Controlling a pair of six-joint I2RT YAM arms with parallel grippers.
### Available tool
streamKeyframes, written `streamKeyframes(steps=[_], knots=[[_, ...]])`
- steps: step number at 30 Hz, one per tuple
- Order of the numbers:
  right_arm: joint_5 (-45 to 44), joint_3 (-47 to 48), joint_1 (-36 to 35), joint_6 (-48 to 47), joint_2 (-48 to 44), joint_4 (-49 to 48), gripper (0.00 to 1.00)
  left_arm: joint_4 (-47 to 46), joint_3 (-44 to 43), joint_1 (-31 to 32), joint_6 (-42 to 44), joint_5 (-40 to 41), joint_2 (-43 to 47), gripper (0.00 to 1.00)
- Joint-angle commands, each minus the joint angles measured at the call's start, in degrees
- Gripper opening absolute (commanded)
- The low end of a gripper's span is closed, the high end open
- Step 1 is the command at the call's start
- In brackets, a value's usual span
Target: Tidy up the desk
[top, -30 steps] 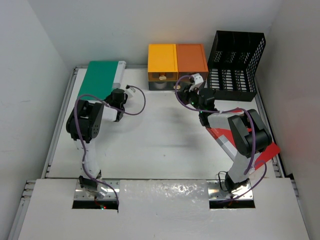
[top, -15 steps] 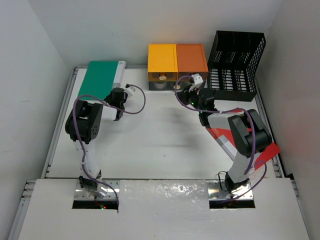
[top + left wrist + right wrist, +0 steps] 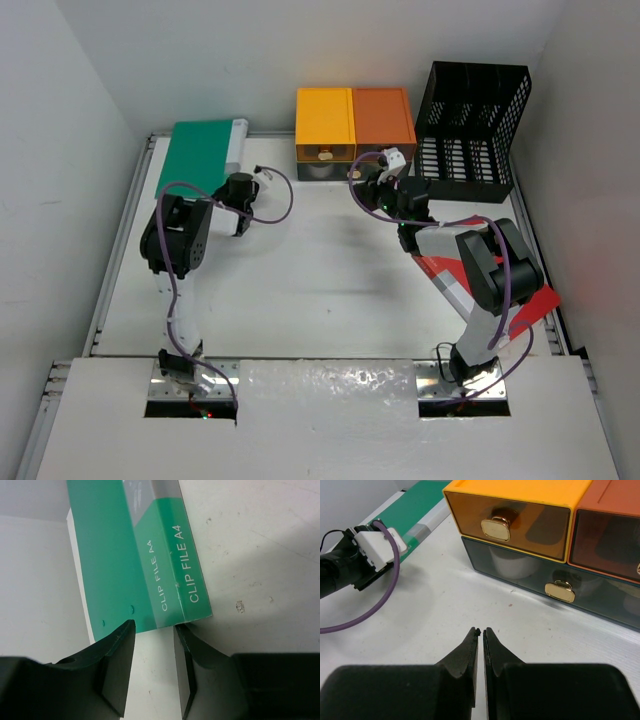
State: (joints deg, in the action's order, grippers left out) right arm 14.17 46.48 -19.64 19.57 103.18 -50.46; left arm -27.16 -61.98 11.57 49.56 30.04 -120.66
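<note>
Since the earlier frame the left arm has swung its elbow toward the middle of the overhead view, and the left gripper (image 3: 154, 627) has turned so that more of the green clip file (image 3: 200, 155) shows in the upper left. The fingers stand partly apart with nothing between them, their tips right at the file's near corner. Whether they touch it cannot be told.

The right gripper (image 3: 481, 630) has its fingers pressed together on nothing, well above the desk (image 3: 320, 280), the white top filling the middle of the frame, in front of the drawer unit (image 3: 507, 522).

The risk I see is a closing pinch catching only that corner. The flat file could then skid away or twist askew against the desk's upper-left edge.
</note>
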Motion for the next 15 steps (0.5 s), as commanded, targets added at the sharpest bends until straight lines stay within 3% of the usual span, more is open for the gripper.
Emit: streamKeyframes(steps=[1,12,15], knots=[[1.3,-0.1,-0.2,-0.9,-2.2,-1.8,0.06,-3.5,-2.2,0.4,1.9,1.9,-1.6,0.35],[2.8,0.0,-0.1,-1.3,-2.1,-2.0,0.06,-17.5,-1.7,0.4,9.0,1.8,-3.7,0.24],[3.2,-0.2,-0.2,-1.0,-1.9,-2.2,0.06,-17.7,-2.6,0.4,9.9,-0.2,-4.0,0.14]])
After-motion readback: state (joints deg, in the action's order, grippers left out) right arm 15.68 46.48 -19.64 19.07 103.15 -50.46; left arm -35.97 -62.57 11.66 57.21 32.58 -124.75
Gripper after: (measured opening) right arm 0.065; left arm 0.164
